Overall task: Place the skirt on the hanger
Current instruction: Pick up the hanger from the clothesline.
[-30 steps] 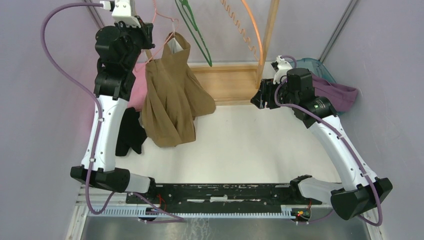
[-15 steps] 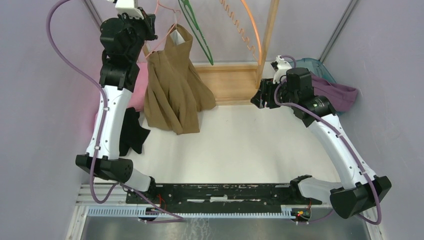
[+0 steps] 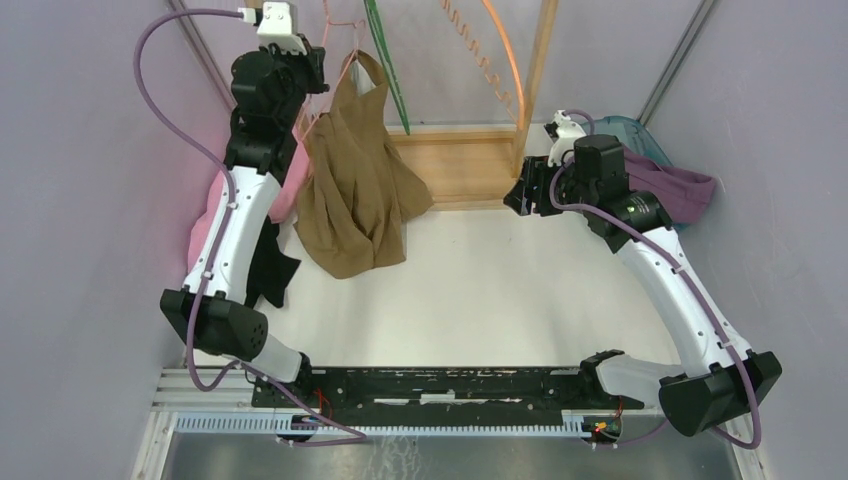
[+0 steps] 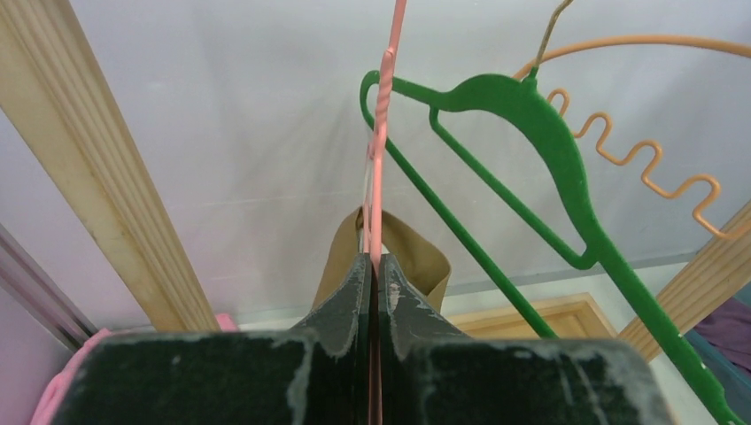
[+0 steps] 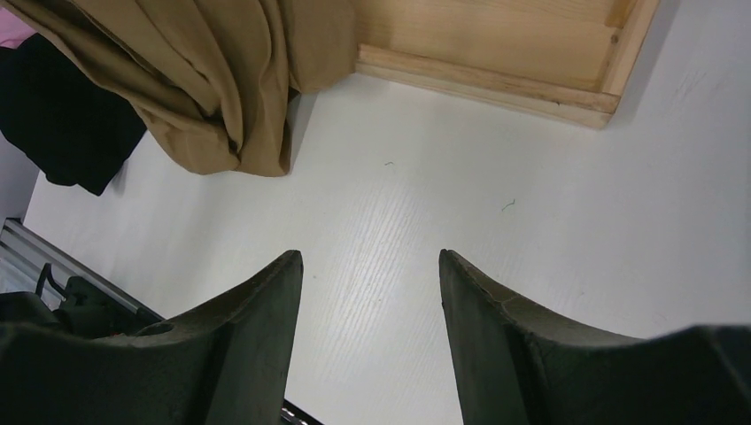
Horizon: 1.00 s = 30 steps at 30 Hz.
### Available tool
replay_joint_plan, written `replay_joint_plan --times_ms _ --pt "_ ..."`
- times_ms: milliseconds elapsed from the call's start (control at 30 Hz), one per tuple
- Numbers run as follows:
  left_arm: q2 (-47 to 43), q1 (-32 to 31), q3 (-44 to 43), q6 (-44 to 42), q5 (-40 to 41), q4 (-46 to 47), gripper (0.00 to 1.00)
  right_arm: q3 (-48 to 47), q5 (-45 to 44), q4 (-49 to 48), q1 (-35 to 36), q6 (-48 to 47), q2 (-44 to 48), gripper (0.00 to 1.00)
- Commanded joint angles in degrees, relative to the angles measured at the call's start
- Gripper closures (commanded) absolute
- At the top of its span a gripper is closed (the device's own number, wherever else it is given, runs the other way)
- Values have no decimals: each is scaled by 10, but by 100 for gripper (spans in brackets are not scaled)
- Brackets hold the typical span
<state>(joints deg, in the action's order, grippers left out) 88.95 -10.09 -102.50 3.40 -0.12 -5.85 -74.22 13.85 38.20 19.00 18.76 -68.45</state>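
Behind left hand (image 4: 374, 262) — pink hanger (image 4: 383, 106) partly hidden.

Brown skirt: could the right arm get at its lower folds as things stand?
Probably yes. The right gripper is open and empty, and only bare table lies between it and the skirt. Reach itself is a guess.

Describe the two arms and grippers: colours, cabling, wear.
Both match: the left arm and right arm have white links between bulky black joint housings and black bases. A purple cable loops loosely outside each arm. A small white camera block sits at each wrist. The left gripper and right gripper have dark tapered fingers; the left's show pale scuffing. No sleeves visible.
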Motion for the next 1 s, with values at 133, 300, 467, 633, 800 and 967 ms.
replay_joint_plan --times_ms 133,300,467,633,800,967 --pt "-47 2 81 14 45 37 88 -1 -22 -19 -18 -1 7 36" --pt "-54 2 84 26 58 -29 71 -28 -27 11 -63 6 -27 35" --pt "-77 2 83 31 36 -81 59 -36 -42 11 -152 29 -46 33" --pt "-132 2 125 61 -5 -118 1 -38 -100 -21 -250 58 -75 31" --pt "-189 2 214 90 -45 -119 1 -65 -205 -35 -282 80 -138 33" --pt "-224 2 325 130 -83 -103 1 -106 -248 -65 -283 108 -222 33"
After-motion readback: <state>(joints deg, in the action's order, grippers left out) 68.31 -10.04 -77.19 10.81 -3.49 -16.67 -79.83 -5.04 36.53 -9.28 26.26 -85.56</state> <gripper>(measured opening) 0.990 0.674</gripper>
